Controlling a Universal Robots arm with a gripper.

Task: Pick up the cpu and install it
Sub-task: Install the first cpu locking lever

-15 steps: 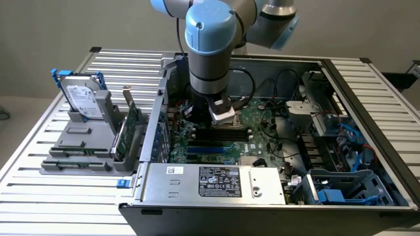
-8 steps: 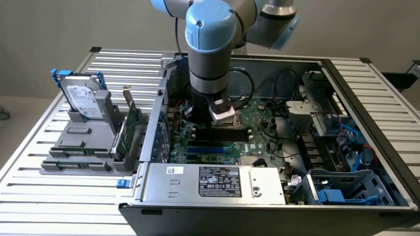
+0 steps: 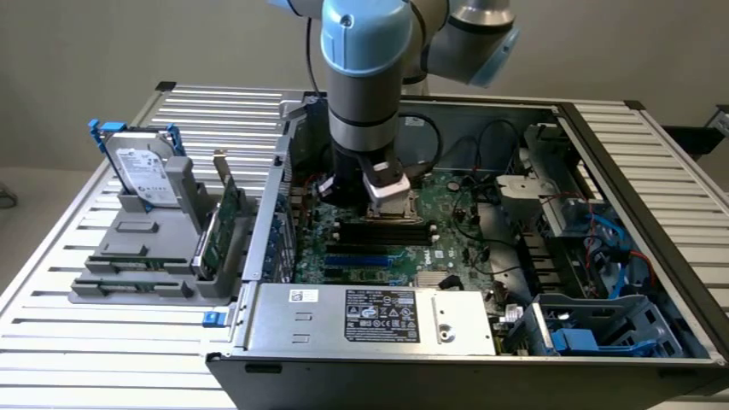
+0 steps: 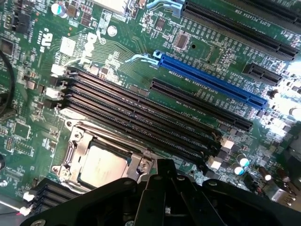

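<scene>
A ribbed grey metal surface (image 3: 68,282) carries an open black computer case (image 3: 479,359) in the exterior view, with a grey rack (image 3: 148,256) holding a silver hard drive (image 3: 142,166) toward that view's left. The blue-grey arm's pincer (image 3: 393,205) hangs low over the green motherboard (image 3: 456,248) inside the case.

In the wrist view, the small square silver-topped cpu (image 4: 102,165) sits in its metal socket frame (image 4: 77,141), beside the long black memory slots (image 4: 141,117). The black pincer (image 4: 164,188) hovers just next to it; it is shut and holds nothing.

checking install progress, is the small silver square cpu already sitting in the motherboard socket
Yes: in the wrist view the small silver square cpu lies flat inside the metal socket frame on the green motherboard.
</scene>
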